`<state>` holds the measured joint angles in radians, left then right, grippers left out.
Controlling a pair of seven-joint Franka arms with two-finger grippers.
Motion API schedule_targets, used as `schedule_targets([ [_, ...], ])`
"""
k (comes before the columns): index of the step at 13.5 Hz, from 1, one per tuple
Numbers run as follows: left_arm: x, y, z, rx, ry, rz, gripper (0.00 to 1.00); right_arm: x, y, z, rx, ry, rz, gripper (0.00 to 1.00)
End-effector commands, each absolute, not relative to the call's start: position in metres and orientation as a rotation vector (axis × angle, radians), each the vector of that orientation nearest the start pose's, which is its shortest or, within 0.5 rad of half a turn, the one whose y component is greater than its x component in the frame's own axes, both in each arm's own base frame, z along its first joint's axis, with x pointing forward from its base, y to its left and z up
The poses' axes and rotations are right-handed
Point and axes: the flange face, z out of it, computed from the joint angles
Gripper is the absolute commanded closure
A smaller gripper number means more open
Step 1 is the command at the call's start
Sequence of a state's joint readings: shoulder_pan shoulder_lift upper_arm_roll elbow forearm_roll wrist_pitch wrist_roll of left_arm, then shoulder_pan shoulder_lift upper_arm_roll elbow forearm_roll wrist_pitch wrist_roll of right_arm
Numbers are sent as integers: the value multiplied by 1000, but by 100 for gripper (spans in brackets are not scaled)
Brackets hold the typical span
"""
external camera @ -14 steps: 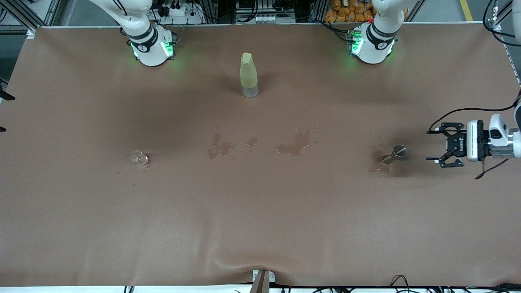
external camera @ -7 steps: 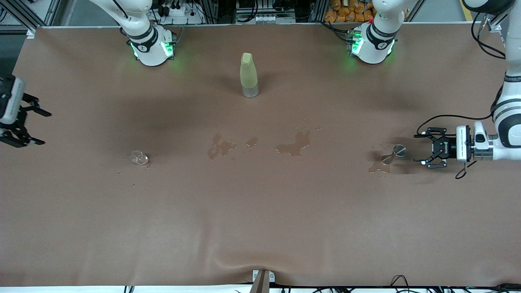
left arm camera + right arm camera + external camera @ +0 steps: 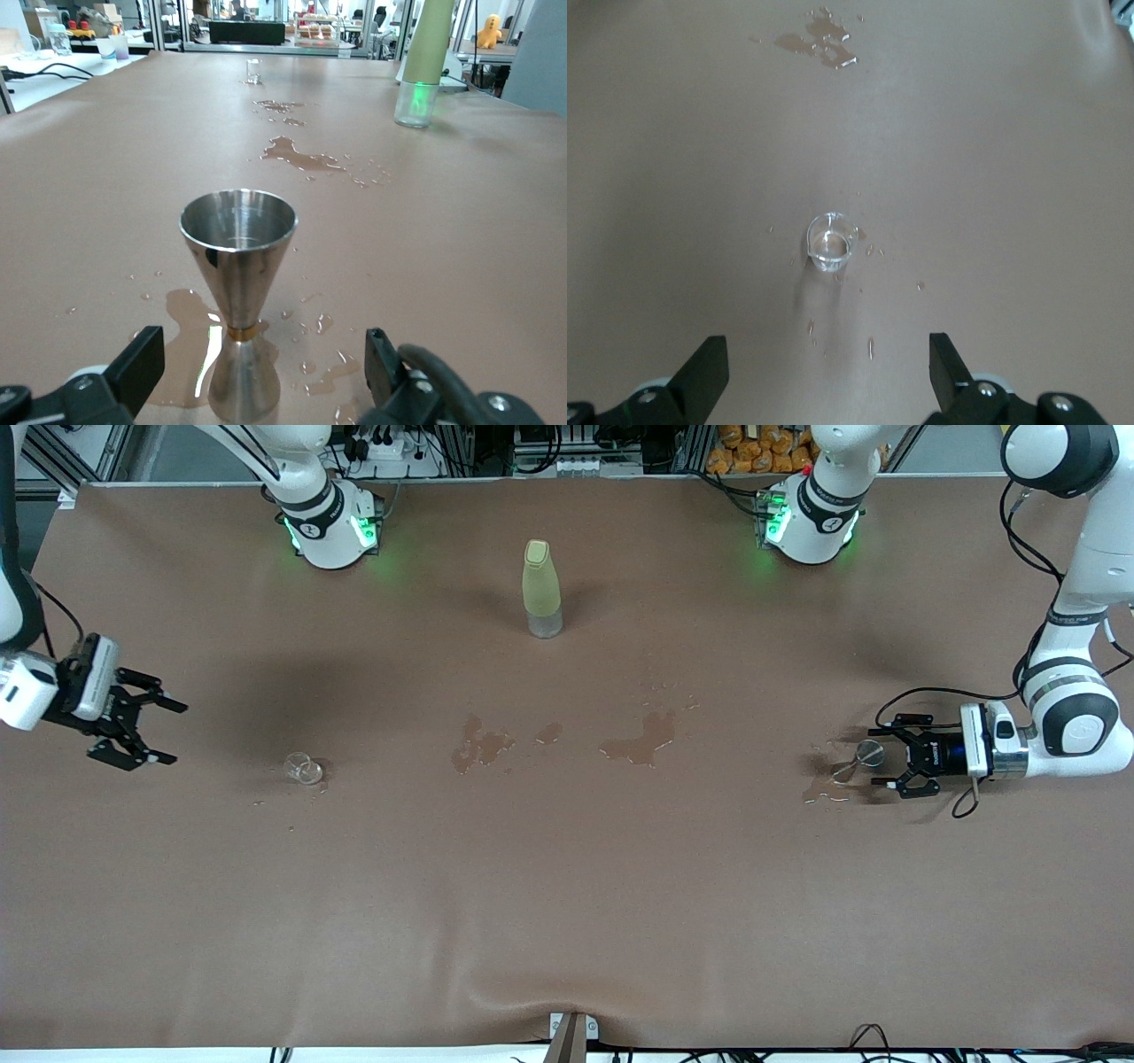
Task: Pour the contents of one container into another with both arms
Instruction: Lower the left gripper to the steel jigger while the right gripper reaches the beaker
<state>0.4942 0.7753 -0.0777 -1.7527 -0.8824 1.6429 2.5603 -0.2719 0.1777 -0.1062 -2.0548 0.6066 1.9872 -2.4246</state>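
Left gripper (image 3: 877, 760), fingers spread wide, flanks the upright cone-shaped metal cup (image 3: 866, 755) to grasp it; right gripper (image 3: 151, 732), also wide, hangs short of the tumbler (image 3: 302, 768), lined up.

1. Tumbler (image 3: 303, 768): tiny, squat, clear glass, round rim. Upright on the table toward the right arm's end, with droplets scattered on the cloth around it. The right wrist view (image 3: 831, 241) looks down into its open mouth; whether it holds liquid can't be told.
2. Cone cup (image 3: 866, 755): the left wrist view (image 3: 237, 292) shows polished metal, not glass. Double cone, wide round mouth up, narrow waist with a gold band, flared base. Upright toward the left arm's end, in a wet patch.
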Motion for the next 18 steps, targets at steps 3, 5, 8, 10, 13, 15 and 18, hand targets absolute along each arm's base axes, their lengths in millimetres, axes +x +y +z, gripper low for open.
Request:
schedule_targets([
  [3, 556, 150, 108, 1385, -1470, 1017, 4, 527, -178, 265, 2150, 2587, 1051, 0],
  [5, 556, 146, 100, 1390, -1434, 1043, 6, 525, -176, 237, 2145, 2584, 1144, 0],
  [8, 556, 144, 95, 1393, -1411, 1056, 11, 520, -176, 204, 2135, 2570, 1255, 0],
  [10, 556, 144, 95, 1393, -1411, 1056, 17, 514, -175, 184, 2143, 2553, 1359, 0],
  [13, 556, 145, 95, 1397, -1407, 1059, 25, 503, -177, 155, 2171, 2502, 1505, 0],
  [15, 555, 146, 95, 1399, -1405, 1059, 29, 498, -176, 139, 2141, 2478, 1582, 0],
  [18, 555, 146, 95, 1400, -1403, 1058, 42, 491, -173, 112, 2145, 2453, 1692, 0],
])
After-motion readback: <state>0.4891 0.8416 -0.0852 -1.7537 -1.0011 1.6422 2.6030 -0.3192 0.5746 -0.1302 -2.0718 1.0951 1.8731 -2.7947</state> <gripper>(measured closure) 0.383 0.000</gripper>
